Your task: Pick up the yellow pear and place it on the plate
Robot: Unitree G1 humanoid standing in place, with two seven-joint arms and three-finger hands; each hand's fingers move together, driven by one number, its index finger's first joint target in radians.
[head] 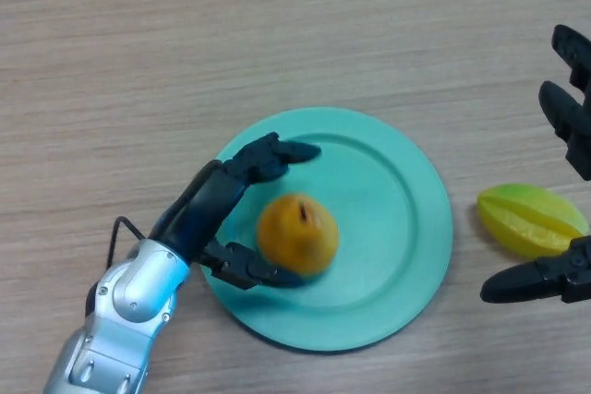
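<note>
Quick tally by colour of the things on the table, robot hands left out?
Orange-yellow: 1, the pear
Yellow-green: 1, the star fruit
Teal: 1, the plate
Total: 3

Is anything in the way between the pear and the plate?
No. The yellow pear already sits on the green plate, with the left hand open around it. The star fruit lies off to the side, near the right hand.

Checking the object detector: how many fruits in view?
2. The yellow pear sits on the teal plate, between the left robot hand's fingers and thumb. A yellow-green starfruit lies on the table right of the plate. None looks hidden.
</note>
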